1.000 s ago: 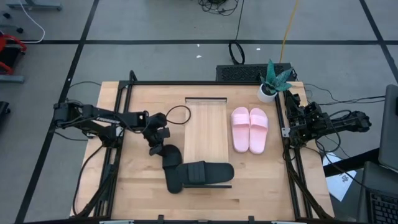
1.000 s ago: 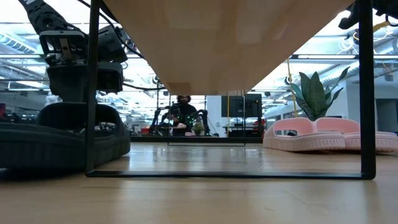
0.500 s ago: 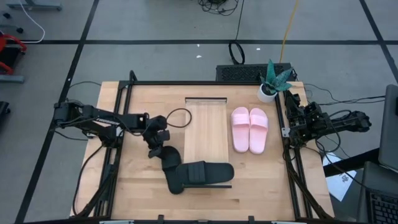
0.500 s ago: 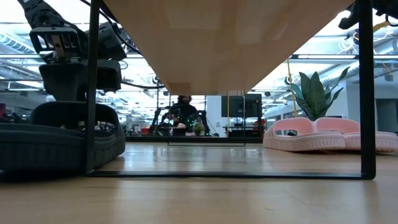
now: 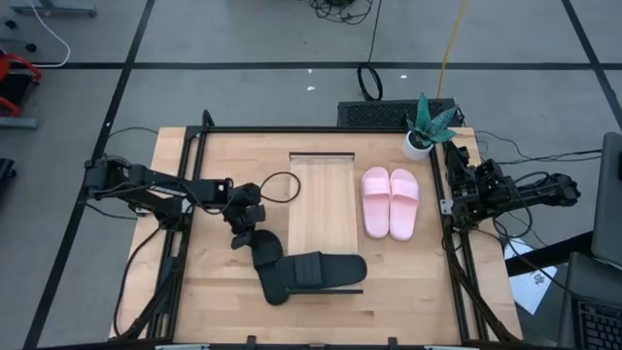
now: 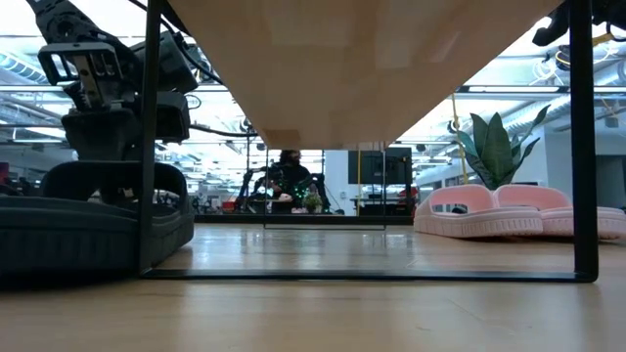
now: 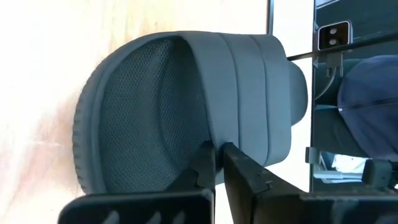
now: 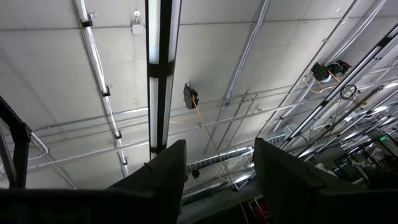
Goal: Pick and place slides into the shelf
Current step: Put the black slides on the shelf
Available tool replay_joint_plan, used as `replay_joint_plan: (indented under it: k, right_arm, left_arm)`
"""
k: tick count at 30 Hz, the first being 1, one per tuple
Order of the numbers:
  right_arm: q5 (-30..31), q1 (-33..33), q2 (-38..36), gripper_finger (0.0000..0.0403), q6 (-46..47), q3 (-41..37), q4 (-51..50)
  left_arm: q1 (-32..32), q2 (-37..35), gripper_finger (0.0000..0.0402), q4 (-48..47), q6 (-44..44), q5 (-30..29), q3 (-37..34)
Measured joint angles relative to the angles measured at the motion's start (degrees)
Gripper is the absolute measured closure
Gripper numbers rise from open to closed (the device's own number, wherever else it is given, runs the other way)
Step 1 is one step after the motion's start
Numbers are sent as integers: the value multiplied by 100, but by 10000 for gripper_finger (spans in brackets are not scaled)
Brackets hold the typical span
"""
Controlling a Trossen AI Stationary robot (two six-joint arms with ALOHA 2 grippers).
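Note:
One matte black slide (image 5: 267,261) lies slanted on the tabletop, left of the shelf (image 5: 324,199); it fills the left wrist view (image 7: 155,106). My left gripper (image 5: 243,231) (image 7: 217,154) is shut on its strap, above its far end. The second black slide (image 5: 326,269) lies crosswise on the shelf's near end. The pale pink pair (image 5: 390,202) rests sole-down side by side, right of the shelf. My right gripper (image 8: 217,165) is open, parked at the table's right edge (image 5: 466,190), facing the ceiling. My left gripper pinches the edge of the black slide's wide strap (image 7: 214,134) between its two fingers. One finger (image 7: 202,171) stands over the footbed side, the other (image 7: 245,171) on the strap's outer face. It comes from above, slanting from the left. The slide's sole rests on the table (image 6: 88,244).
The shelf's thin dark frame legs (image 6: 147,147) (image 6: 582,147) stand close beside the held slide. A potted plant (image 5: 426,126) sits at the far right corner. A dark cable loop (image 5: 279,181) lies left of the shelf's far end. A person shows far behind the table (image 6: 287,176).
My left gripper has moved a little toward the table's left and has closed on the strap. The black slide has slid with it along the table, away from the shelf's frame leg.

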Motion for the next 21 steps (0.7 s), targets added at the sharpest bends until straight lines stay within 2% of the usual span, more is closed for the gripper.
replay_joint_plan:
  k: [14,21]
  right_arm:
    - [-2,-2,0,225,144,0,2]
    - [-2,-2,0,225,144,0,8]
  left_arm:
    - [11,-133,401,-164,-334,293,2]
    - [142,-891,401,-749,-441,362,0]
